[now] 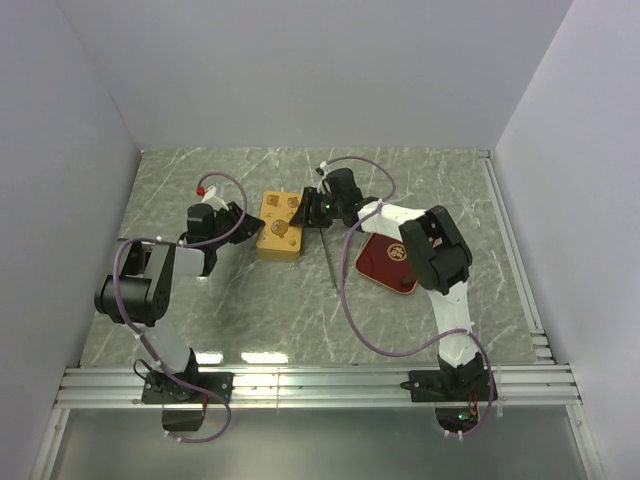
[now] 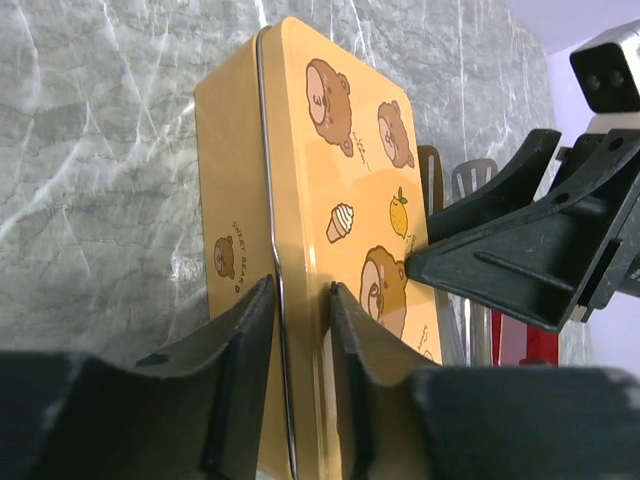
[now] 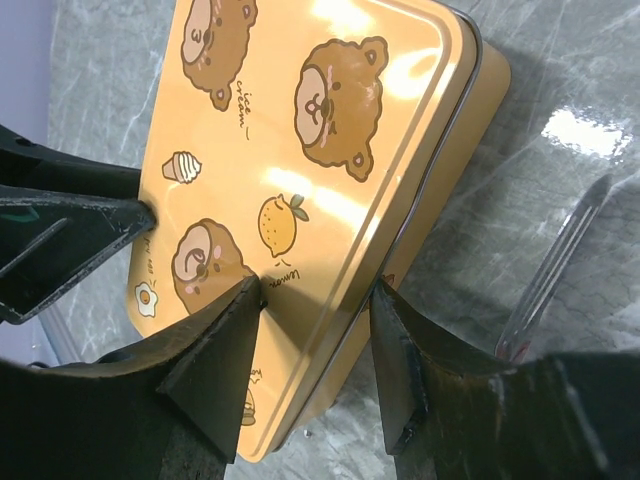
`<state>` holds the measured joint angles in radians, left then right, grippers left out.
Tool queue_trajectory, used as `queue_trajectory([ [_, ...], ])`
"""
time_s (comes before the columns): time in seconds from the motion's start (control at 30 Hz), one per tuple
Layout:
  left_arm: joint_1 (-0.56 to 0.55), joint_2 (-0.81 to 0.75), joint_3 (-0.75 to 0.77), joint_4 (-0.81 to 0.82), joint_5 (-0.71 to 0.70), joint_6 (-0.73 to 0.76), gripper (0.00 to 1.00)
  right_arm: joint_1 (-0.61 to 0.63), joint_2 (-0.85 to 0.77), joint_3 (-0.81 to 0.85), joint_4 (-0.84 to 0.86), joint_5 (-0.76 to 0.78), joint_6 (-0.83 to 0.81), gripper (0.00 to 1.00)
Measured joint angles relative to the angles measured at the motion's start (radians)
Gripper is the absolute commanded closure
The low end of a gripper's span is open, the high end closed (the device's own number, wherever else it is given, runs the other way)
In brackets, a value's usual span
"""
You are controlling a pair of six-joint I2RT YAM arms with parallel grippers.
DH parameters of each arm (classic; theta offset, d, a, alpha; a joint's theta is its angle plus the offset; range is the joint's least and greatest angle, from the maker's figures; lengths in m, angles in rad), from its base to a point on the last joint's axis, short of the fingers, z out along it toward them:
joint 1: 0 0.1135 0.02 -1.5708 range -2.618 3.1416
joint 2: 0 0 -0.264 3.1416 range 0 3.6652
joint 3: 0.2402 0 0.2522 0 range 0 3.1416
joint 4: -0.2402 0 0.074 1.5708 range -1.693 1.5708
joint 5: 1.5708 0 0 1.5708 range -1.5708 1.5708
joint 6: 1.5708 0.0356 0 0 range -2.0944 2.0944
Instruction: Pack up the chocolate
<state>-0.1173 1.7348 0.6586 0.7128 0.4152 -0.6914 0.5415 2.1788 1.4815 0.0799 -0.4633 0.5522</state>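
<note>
The gold tin [image 1: 280,225] with bear pictures lies closed on the marble table, and no chocolate shows in any view. My left gripper [image 1: 250,228] is at the tin's left edge. In the left wrist view the tin [image 2: 330,170] fills the frame and the left gripper [image 2: 300,300] is closing across the lid's rim, one finger on the side wall and one on the lid top. My right gripper [image 1: 312,208] is at the opposite edge. In the right wrist view the right gripper [image 3: 315,300] pinches the tin [image 3: 320,130] between lid top and side wall.
A red tray [image 1: 385,260] lies to the right of the tin, partly under the right arm. Metal tongs [image 1: 327,262] lie between tin and tray, and the tongs [image 3: 555,260] also show beside the right fingers. Grey walls enclose the table.
</note>
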Motion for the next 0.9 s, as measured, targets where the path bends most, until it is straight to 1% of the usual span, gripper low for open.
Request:
queue_trajectory([
  [0.1, 0.000, 0.005, 0.008, 0.001, -0.005, 0.000, 0.71, 0.003, -0.005, 0.000, -0.009, 0.013, -0.001, 0.46],
  [0.3, 0.000, 0.023, 0.029, -0.006, -0.006, -0.005, 0.73, 0.008, -0.016, 0.000, -0.031, 0.039, -0.011, 0.46],
  [0.8, -0.005, 0.057, 0.071, -0.018, -0.035, -0.032, 0.73, 0.026, -0.021, 0.032, -0.096, 0.109, -0.032, 0.42],
  [0.9, -0.007, 0.057, 0.078, -0.029, -0.050, -0.037, 0.71, 0.035, -0.022, 0.040, -0.105, 0.129, -0.040, 0.41],
])
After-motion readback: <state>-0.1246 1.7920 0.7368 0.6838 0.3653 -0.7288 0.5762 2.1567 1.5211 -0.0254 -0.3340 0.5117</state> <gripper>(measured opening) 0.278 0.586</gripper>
